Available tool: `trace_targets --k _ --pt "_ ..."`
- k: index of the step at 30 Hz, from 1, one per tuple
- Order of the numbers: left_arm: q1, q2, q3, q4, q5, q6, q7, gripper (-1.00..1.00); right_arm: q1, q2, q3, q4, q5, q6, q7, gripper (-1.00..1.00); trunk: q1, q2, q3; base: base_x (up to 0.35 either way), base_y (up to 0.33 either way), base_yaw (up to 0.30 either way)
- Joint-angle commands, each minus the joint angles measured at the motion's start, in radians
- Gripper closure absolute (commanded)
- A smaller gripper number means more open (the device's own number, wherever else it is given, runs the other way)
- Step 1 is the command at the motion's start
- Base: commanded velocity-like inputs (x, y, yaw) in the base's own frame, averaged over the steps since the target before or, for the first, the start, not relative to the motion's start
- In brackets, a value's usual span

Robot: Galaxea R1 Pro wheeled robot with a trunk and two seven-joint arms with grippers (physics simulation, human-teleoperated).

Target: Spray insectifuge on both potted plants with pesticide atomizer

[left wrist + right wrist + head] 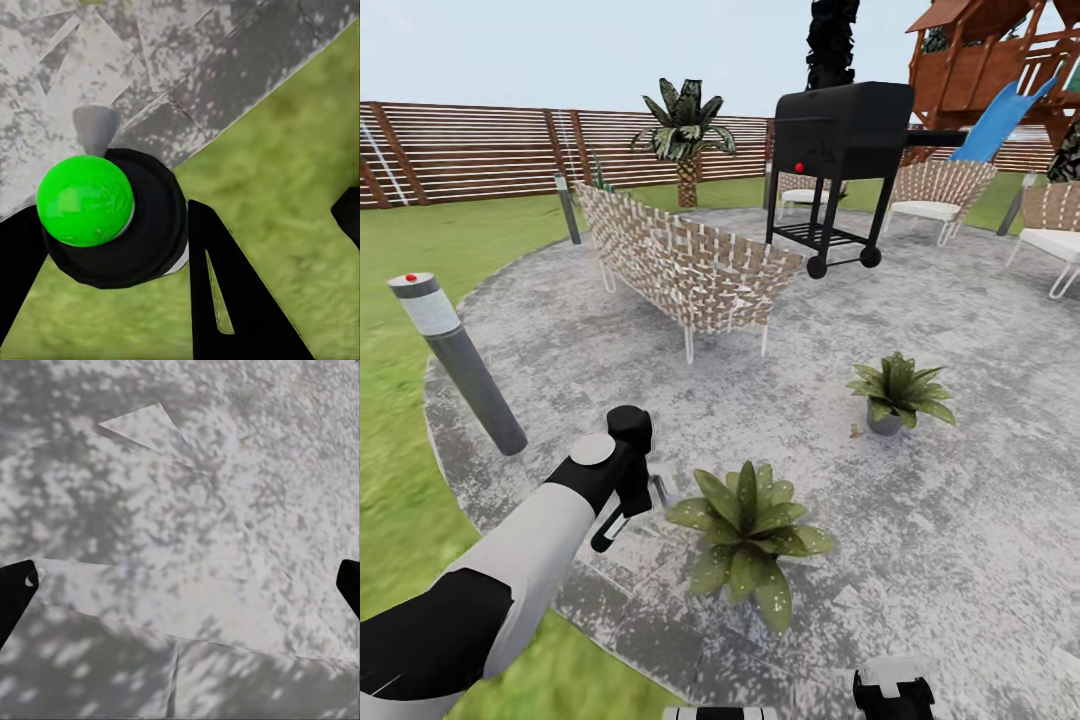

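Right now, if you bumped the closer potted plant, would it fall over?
The closer potted plant might tip rather than slide: its broad leaves spread far past the pot, which is hidden under them. The leaves look stiff and pointed, so they would likely bend a little, not flop. The patio looks flat, so it probably wouldn't roll away.

A grey bollard lamp (455, 360) with a red dot leans at the patio's edge beside the lawn. A woven sofa (680, 265) stands mid-patio, a black grill (842, 160) on wheels behind it. Woven chairs (940, 195) sit beyond, a palm (685, 130) by the fence (480, 150), and a wooden playset with a blue slide (1000, 115) at far right.
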Motion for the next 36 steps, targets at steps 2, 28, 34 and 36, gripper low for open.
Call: trace_targets --k 2,28,34,36 --pt "0.001 0.0 -0.002 0.0 -0.008 0.011 -0.008 1.0 -0.001 0.0 -0.006 0.001 0.01 -0.003 -0.005 -1.0 0.0 0.0 -0.001 -0.001 0.336 0.0" --pt "0.007 0.011 -0.002 0.0 -0.018 0.011 -0.008 1.0 -0.001 0.001 -0.006 0.002 0.01 -0.003 -0.006 -1.0 0.0 0.0 -0.001 0.115 0.08 -0.171" --pt "0.008 0.027 0.0 0.0 -0.017 0.012 -0.008 1.0 -0.001 0.007 -0.006 0.001 0.008 -0.003 -0.006 -1.0 0.0 0.0 -0.001 -0.253 -0.163 0.1" --pt "0.009 0.056 0.001 0.0 -0.014 0.01 -0.008 1.0 -0.001 0.008 -0.006 0.001 0.008 -0.003 -0.006 -1.0 0.0 0.0 -0.001 -0.277 -0.168 0.276"
